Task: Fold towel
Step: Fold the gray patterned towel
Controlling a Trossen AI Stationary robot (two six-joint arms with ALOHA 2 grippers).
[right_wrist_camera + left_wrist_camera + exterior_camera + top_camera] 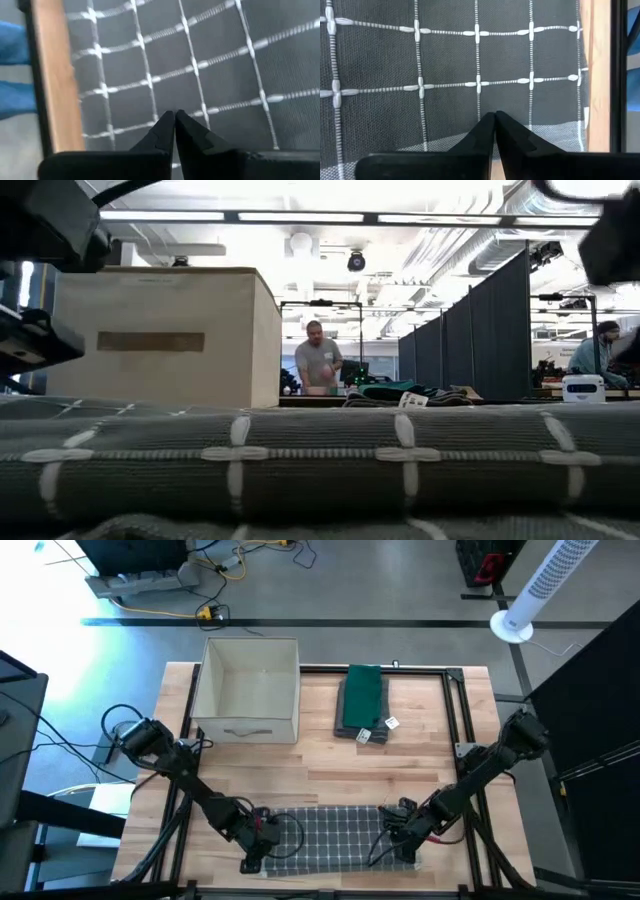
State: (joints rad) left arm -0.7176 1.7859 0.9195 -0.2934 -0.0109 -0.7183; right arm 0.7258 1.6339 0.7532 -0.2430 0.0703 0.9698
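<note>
A dark grey towel with a white grid pattern lies flat along the table's near edge; in the low view the towel fills the foreground. My left gripper is shut at the towel's left end. My right gripper is shut at its right end. Both point down at the cloth. In the left wrist view a paler layer shows beside my left gripper. In the right wrist view my right gripper stands against the grid cloth. My left gripper meets the towel near its left end, from above and slanting. Its shut fingertips hide the pinch, so I cannot tell how many layers it has. The cloth around it lies flat. My right gripper meets the towel near its right end, also slanting down from above. Its closed tips hide the place of contact. The towel there lies flat on the table.
A pale open box stands at the far left of the table, and a folded green cloth with tags lies to its right. Black frame rails run along the table's sides. Bare wood lies between the towel and the box.
</note>
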